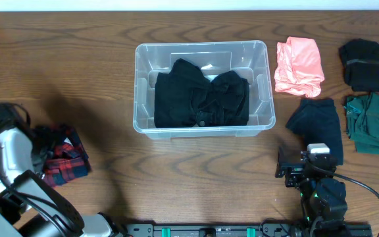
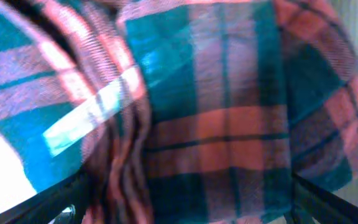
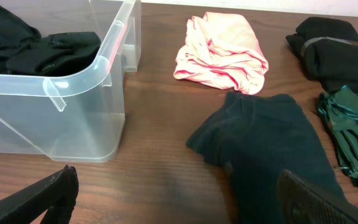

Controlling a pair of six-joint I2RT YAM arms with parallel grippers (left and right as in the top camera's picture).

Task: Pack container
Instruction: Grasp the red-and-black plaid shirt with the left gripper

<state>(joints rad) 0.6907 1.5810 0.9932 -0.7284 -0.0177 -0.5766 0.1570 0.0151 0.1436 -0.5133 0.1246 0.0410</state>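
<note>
The clear container (image 1: pixel 201 44) stands at the table's centre with black clothes (image 1: pixel 201 99) lying in it. In the right wrist view its near corner (image 3: pixel 73 84) is at the left. My left gripper (image 1: pixel 41 155) is down on a red and teal plaid garment (image 1: pixel 68 161) at the front left. That cloth (image 2: pixel 216 93) fills the left wrist view, and the fingers (image 2: pixel 61 199) stand wide apart with it between them. My right gripper (image 3: pixel 179 193) hangs open over bare wood. Its right finger (image 3: pixel 316 199) is at the near edge of a dark navy garment (image 3: pixel 272 137).
Right of the container lie a pink garment (image 1: pixel 299 66), a black rolled garment (image 1: pixel 362 64), a green garment (image 1: pixel 372 123) and the navy one (image 1: pixel 318 122). The right arm's base (image 1: pixel 324 197) stands at the front edge.
</note>
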